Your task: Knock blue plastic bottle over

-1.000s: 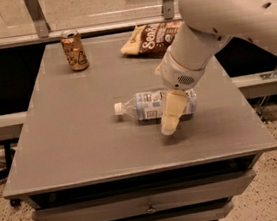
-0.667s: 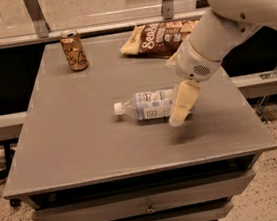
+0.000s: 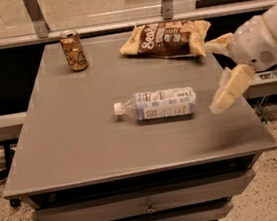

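Observation:
The blue plastic bottle (image 3: 160, 104) lies on its side in the middle of the grey table (image 3: 81, 139), with its white cap pointing left and its label facing up. My gripper (image 3: 211, 77) hovers over the table's right edge, just right of the bottle's base and apart from it. Its two cream fingers (image 3: 230, 90) are spread open with nothing between them. The white arm comes in from the right side of the view.
A brown-gold drink can (image 3: 73, 50) stands upright at the table's back left. A brown and cream snack bag (image 3: 166, 39) lies at the back right. Drawers (image 3: 150, 209) sit under the tabletop. A metal rail (image 3: 118, 24) runs behind the table.
My gripper has pulled back to the right and slightly up, away from the bottle. The bottle stays lying on its side in about the same place.

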### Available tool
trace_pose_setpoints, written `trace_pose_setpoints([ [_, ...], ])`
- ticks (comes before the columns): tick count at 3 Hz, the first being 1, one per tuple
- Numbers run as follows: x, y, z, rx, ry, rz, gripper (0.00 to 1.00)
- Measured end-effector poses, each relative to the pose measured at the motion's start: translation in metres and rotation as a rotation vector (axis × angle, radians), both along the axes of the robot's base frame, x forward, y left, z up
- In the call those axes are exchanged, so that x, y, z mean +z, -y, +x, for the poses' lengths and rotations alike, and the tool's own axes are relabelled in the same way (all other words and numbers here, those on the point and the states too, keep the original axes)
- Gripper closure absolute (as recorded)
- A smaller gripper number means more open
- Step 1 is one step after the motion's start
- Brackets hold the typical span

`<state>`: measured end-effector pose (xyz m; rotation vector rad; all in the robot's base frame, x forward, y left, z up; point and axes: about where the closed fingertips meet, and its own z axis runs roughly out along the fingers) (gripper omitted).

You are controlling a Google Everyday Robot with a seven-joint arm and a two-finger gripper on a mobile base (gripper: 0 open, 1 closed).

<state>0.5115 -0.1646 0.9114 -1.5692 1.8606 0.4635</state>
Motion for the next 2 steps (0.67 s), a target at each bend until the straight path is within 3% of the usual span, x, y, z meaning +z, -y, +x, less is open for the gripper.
trace_pose_setpoints([
  [1,0.0216,0.0348,-0.0266,0.054,0.063,0.087,0.00],
  [2,0.0259,0.0362,-0.0315,0.077,0.084,0.093,0.00],
])
